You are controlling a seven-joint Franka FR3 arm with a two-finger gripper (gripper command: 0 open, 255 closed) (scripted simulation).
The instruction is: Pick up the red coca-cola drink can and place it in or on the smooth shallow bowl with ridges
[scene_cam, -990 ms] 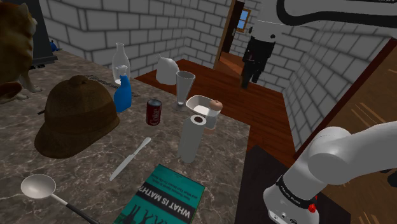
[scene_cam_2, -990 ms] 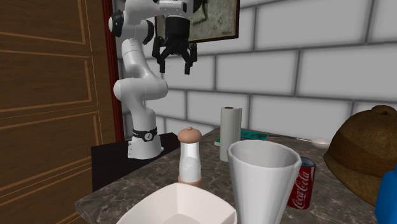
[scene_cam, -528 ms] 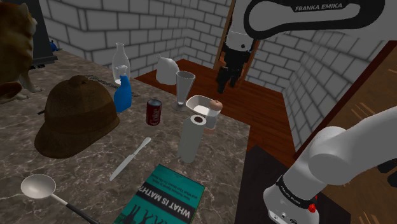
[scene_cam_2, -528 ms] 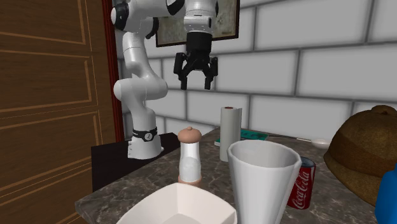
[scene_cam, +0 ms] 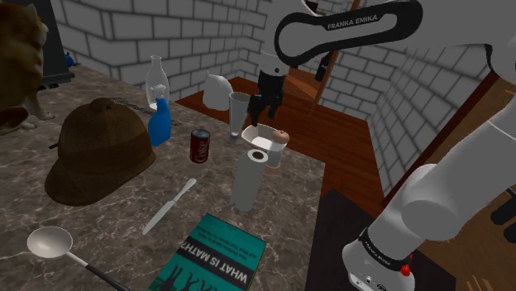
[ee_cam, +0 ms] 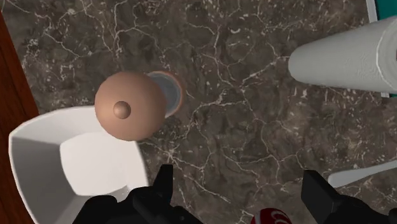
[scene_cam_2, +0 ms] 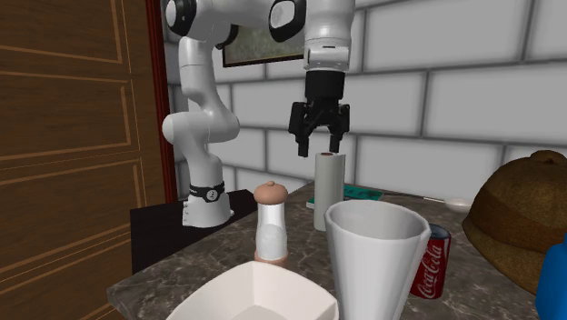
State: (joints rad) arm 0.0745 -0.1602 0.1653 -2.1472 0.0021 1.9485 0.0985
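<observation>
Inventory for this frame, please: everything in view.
Coca-Cola can: one, red, mid-counter.
bowl: one, white, counter's far edge.
grinder: one, tan-topped, beside the bowl.
tumbler: one, pale, behind the bowl.
paper towel roll: one, white, upright near the grinder.
blue bottle: one, beside the hat.
clear bottle: one, behind the blue bottle.
hat: one, brown, shoulder view's left.
knife: one, grey, lying before the can.
book: one, teal, counter's near edge.
ladle: one, grey, near corner.
furry animal figure: one, brown, far left.
white rounded object: one, beyond the tumbler.
counter: one, dark marble.
arm: one, white.
gripper: one, black, open, above the counter near the grinder.
</observation>
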